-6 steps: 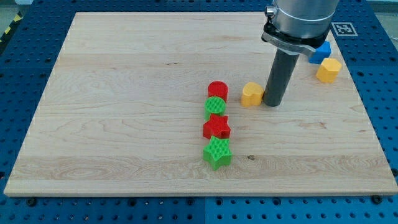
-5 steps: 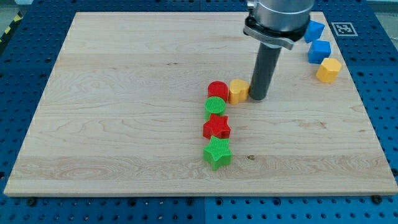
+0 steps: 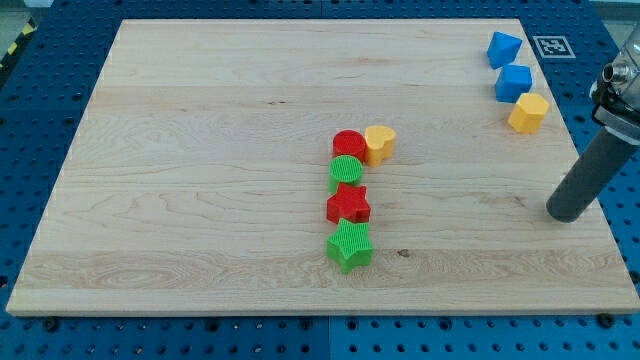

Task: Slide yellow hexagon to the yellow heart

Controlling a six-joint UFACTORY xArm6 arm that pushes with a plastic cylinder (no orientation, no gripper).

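Camera view
Hexagon (image 3: 528, 113): yellow, at 2 o'clock on the board (image 3: 200, 120), just below the blue cube (image 3: 514, 82).
Heart (image 3: 379, 144): yellow, near centre, touching the red cylinder (image 3: 349, 146) at the cylinder's 3 o'clock.
My tip (image 3: 568, 213): a bare rod with no claw, holding nothing, at 5 o'clock of the hexagon, apart from it.
Handling: likely light, rigid and prone to turning; push its 3 o'clock face squarely toward 9 o'clock.
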